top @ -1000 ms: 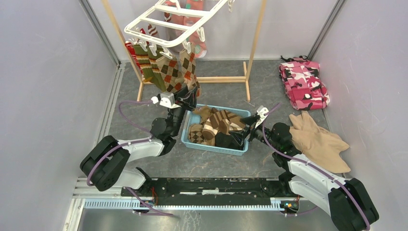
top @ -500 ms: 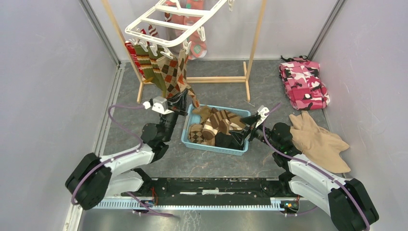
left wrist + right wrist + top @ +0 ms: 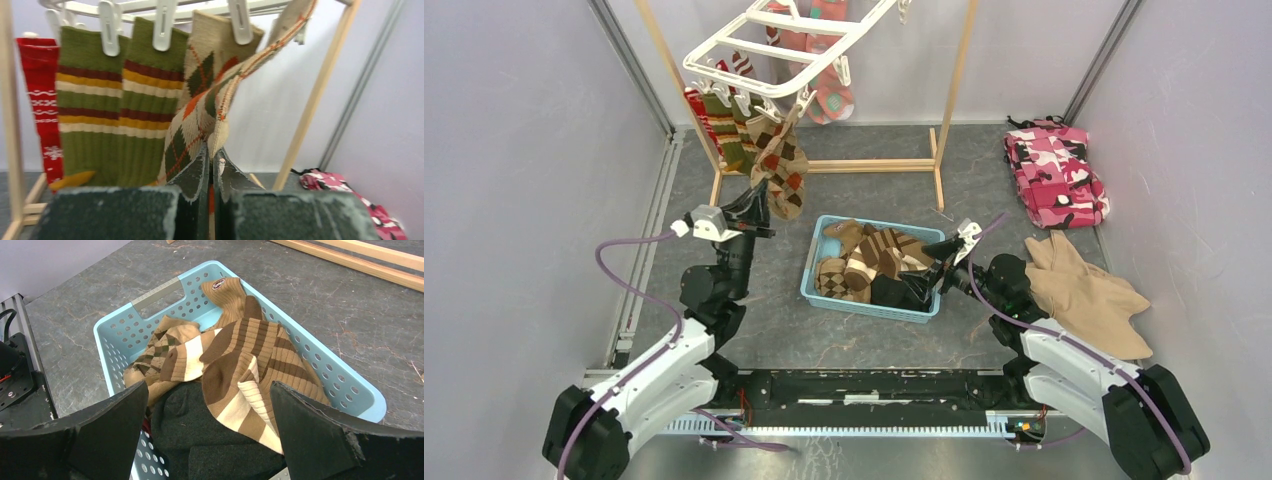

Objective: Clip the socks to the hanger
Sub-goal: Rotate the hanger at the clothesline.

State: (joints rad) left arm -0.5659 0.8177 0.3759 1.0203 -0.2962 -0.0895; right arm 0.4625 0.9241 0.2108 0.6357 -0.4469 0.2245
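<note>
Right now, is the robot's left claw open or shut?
Shut. The left gripper clamps the argyle sock, no gap showing between its jaws.

You get even, diffuse light with faint shadows. Your left wrist view renders the socks (image 3: 100, 110) soft, perhaps motion-blurred.

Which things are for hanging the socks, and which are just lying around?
For the job: white plastic clip hanger; green striped socks clipped on it; tan argyle sock in the left gripper's shut jaws; brown striped socks in the light blue plastic basket.
Just lying about: pink camouflage cloth; large plain beige cloth.
</note>
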